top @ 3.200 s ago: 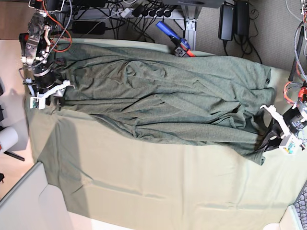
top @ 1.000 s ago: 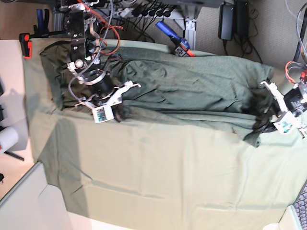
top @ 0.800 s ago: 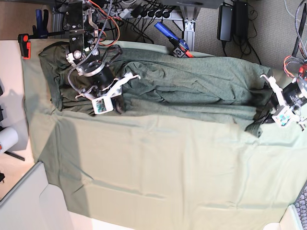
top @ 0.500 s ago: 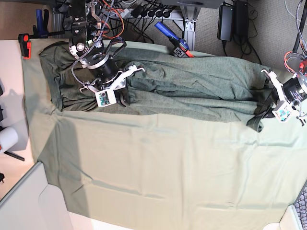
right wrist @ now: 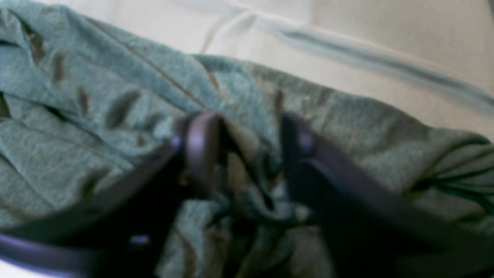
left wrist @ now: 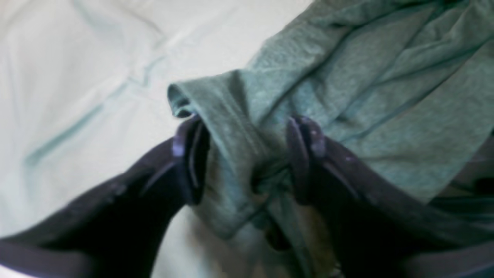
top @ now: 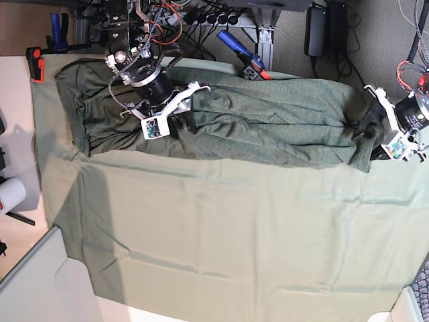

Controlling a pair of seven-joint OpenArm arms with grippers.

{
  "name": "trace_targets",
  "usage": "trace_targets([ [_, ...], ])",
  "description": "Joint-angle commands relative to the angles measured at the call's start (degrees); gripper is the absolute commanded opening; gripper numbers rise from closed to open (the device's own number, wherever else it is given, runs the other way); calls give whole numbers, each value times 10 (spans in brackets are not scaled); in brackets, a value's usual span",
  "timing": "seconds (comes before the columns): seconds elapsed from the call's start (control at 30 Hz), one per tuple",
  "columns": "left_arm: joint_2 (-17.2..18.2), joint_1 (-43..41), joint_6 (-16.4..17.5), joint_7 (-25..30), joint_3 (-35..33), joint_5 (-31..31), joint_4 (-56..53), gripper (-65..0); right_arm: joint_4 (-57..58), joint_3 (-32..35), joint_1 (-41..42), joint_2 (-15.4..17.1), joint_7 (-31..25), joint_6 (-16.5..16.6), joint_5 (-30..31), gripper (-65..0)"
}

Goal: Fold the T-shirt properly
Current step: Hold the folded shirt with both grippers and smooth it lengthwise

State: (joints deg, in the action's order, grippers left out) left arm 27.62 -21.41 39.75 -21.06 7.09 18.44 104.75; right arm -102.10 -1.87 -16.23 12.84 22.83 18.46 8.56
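The dark olive T-shirt lies as a long, wrinkled band along the far side of the pale mint tablecloth. My right gripper rests on the band's left part. In the right wrist view that gripper is open, its fingers apart with loose bunched T-shirt between them. My left gripper sits at the band's right end. In the left wrist view this gripper is open too, straddling a rolled fold of the T-shirt without pinching it.
Power strips and cables crowd the far edge, with a blue-handled tool and black adapters. A red clamp grips the table's left corner. A white roll stands off the left edge.
Both grippers carried the shirt's near edge toward the far side, narrowing it into a band. Their jaws have since opened and let go of the cloth.
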Motion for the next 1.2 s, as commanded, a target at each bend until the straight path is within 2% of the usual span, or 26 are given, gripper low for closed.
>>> trace_targets([
  [0.0, 8, 3, 3, -6, 7, 25, 9, -284, -10, -3, 3, 3, -13, -2, 5, -327],
  [0.13, 6, 2, -7, -46, 51, 104, 9, -284, -10, -3, 3, 3, -14, -2, 5, -321],
  [0.27, -22, 1, -11, -106, 132, 216, 9, -285, -10, -3, 3, 3, -14, -2, 5, -321],
  [0.37, -42, -12, -9, -127, 173, 261, 9, -285, -10, -3, 3, 3, -14, -2, 5, -321],
  [0.43, -53, -26, -10, -126, 184, 268, 7, -285, -10, -3, 3, 3, -14, -2, 6, -321],
  [0.57, -75, -31, -46, -109, 184, 259, -37, -284, -10, -3, 3, 3, -14, -2, 12, -321],
  [0.73, -102, -4, -41, -122, 184, 312, -114, -284, -10, -3, 3, 3, -14, -2, 11, -321],
  [0.87, -111, -2, -24, -131, 184, 347, -119, -285, -10, -3, 3, 3, -13, -2, 11, -321],
  [1.17, -112, -2, -9, -139, 159, 362, -119, -285, -10, -3, 3, 3, -13, -2, 11, -321],
])
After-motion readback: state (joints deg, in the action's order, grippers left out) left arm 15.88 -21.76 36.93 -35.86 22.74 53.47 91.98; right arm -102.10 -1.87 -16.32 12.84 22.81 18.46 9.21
